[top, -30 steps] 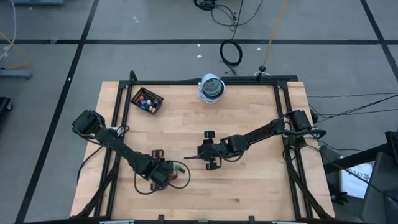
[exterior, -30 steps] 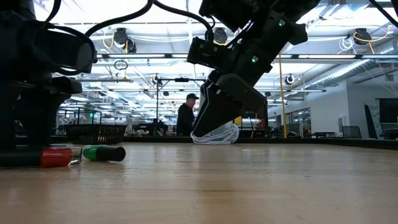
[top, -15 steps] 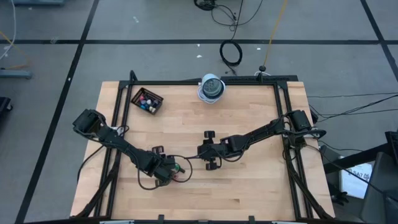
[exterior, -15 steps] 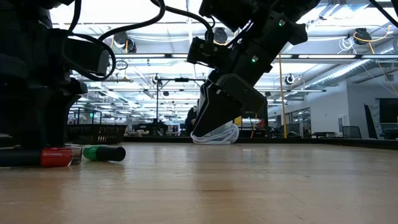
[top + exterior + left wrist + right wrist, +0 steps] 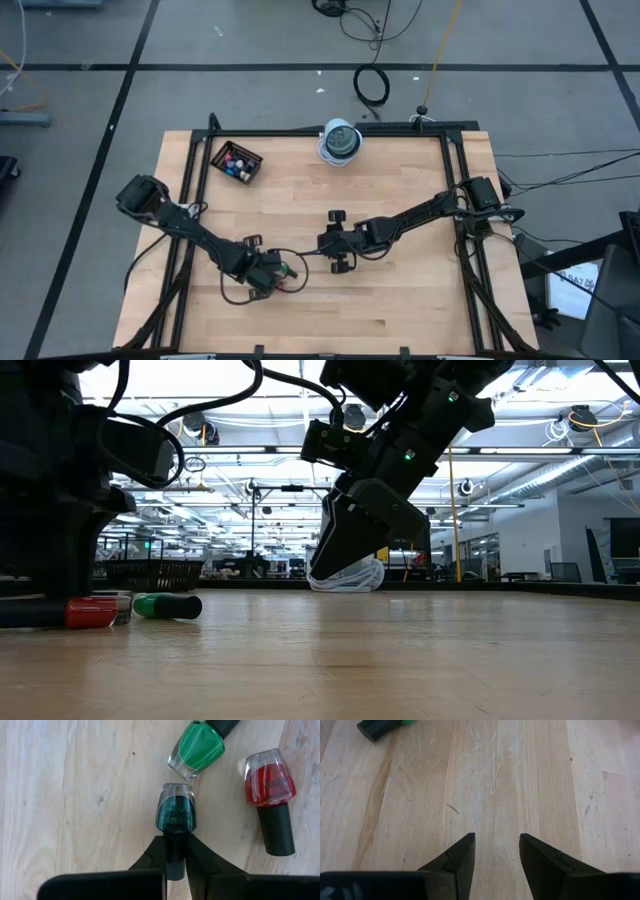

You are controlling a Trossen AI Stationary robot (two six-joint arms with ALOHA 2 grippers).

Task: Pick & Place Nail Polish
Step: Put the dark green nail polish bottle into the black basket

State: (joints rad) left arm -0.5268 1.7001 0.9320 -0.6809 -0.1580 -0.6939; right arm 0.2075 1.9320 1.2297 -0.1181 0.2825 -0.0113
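Left gripper [image 5: 176,860] clamps the teal bottle [image 5: 176,813] by its cap; green bottle [image 5: 199,747] and red bottle [image 5: 267,782] lie just ahead. Lift straight, avoiding both. Right gripper [image 5: 496,851] hovers agape, empty.

Table layout, overhead and wrist views

Tray [image 5: 238,162] at far-left corner, bottles inside; round object [image 5: 340,141] at far edge, centre. Three bottles [image 5: 176,815] lie near the front-left, close together, perhaps not touching. Left gripper [image 5: 268,279] at them; right gripper [image 5: 322,244] just beside, mid-table.
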